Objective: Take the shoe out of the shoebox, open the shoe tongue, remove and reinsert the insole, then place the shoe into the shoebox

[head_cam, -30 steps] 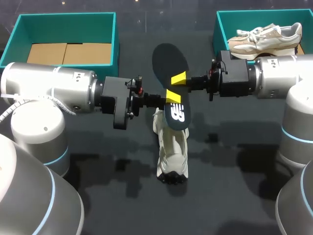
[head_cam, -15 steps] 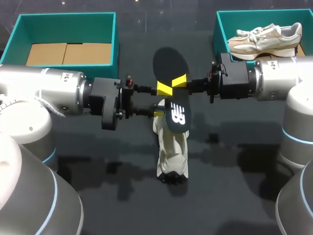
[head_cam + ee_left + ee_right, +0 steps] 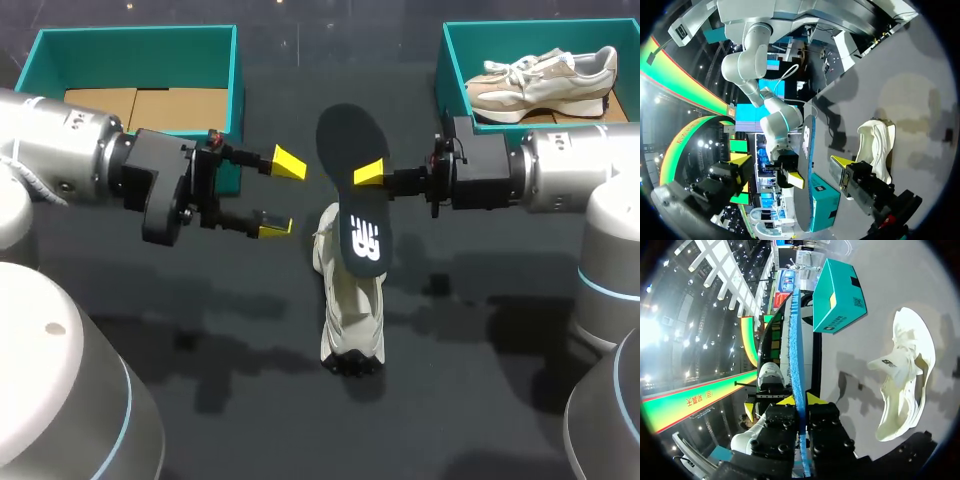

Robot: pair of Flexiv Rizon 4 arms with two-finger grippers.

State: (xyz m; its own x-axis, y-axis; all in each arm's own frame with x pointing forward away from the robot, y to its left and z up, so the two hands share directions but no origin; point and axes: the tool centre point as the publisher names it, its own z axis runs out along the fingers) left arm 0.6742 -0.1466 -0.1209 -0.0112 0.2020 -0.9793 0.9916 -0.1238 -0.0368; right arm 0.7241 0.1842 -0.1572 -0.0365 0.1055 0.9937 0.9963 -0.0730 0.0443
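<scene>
A dark insole (image 3: 354,190) with a white logo hangs above the table's middle, and my right gripper (image 3: 368,176) is shut on its right edge. Under it a white shoe (image 3: 351,300) lies on the dark table. My left gripper (image 3: 281,195) stands open to the left of the insole, apart from it. In the left wrist view the open left gripper (image 3: 790,162) faces the edge-on insole (image 3: 805,165), with the shoe (image 3: 877,145) beyond. In the right wrist view the right gripper (image 3: 800,401) pinches the blue-edged insole (image 3: 796,350), the shoe (image 3: 905,385) beside it.
A teal box (image 3: 238,90) with a cardboard floor stands at the back left, just behind my left gripper. Another teal box (image 3: 452,45) at the back right holds a beige sneaker (image 3: 545,78). The left box (image 3: 837,295) shows in the right wrist view too.
My left gripper has opened, let go of the insole and drawn back to the left. The right gripper still holds the insole, which has barely moved.
</scene>
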